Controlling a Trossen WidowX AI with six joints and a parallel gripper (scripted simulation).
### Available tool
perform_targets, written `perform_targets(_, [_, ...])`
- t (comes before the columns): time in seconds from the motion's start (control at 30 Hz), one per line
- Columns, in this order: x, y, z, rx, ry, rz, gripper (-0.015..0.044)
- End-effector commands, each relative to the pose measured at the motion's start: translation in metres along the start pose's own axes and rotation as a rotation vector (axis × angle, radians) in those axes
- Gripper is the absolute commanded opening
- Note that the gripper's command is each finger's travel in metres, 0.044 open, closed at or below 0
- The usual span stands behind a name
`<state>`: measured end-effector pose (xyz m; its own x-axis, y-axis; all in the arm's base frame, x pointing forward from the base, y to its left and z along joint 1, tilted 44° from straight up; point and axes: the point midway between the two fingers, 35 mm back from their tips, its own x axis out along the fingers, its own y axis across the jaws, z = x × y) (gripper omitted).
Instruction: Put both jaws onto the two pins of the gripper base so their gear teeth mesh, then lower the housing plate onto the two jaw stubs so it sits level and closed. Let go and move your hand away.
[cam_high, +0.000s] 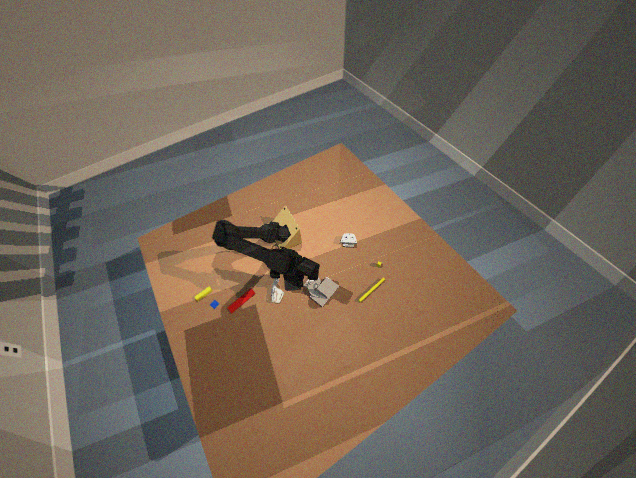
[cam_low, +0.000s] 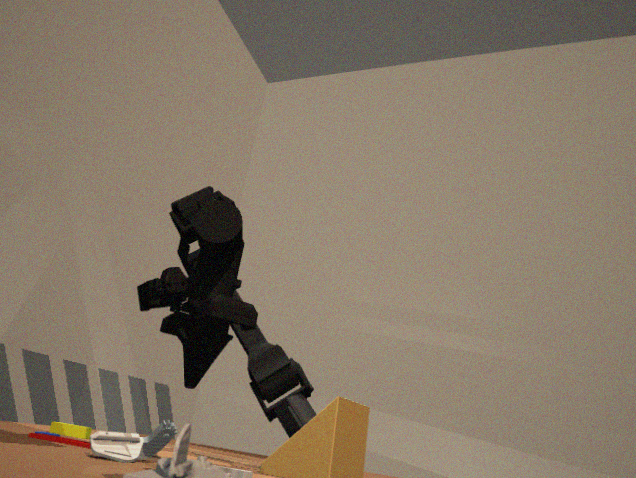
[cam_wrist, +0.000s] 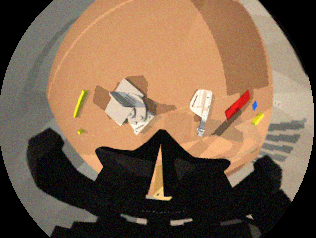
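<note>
My gripper (cam_low: 190, 385) (cam_wrist: 162, 131) is shut and empty, its tips together above the table. The pale gripper base (cam_high: 326, 289) (cam_wrist: 115, 112) lies left of the tips in the wrist view. A grey jaw (cam_wrist: 138, 106) (cam_low: 180, 448) is on it, a fin sticking up; whether it sits on a pin I cannot tell. The other jaw (cam_high: 277, 294) (cam_low: 117, 446) (cam_wrist: 202, 102) lies apart on the table, right of the tips in the wrist view, its toothed end towards the arm. The small white part with dark holes, apparently the housing plate (cam_high: 348, 239), lies apart behind the base in the top view.
A yellow wedge block (cam_high: 288, 222) (cam_low: 314, 442) stands by the arm's foot. A red bar (cam_high: 241, 301) (cam_wrist: 237, 105), a blue piece (cam_high: 214, 304) (cam_wrist: 254, 105) and a yellow cylinder (cam_high: 203, 293) (cam_wrist: 257, 119) lie beyond the loose jaw. A yellow stick (cam_high: 371, 289) (cam_wrist: 80, 104) and small yellow piece (cam_high: 379, 263) (cam_wrist: 80, 131) lie past the base.
</note>
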<state>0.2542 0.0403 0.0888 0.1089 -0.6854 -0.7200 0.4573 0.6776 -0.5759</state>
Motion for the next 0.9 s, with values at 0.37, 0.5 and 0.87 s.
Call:
perform_targets(0.37, [0.000,-0.037,-0.021,0.484,0.007,-0.009,0.0000])
perform_targets(0.5, [0.001,-0.046,-0.027,0.616,0.007,-0.010,0.0000])
perform_targets(0.87, [0.005,-0.070,-0.044,0.981,0.005,-0.015,0.0000])
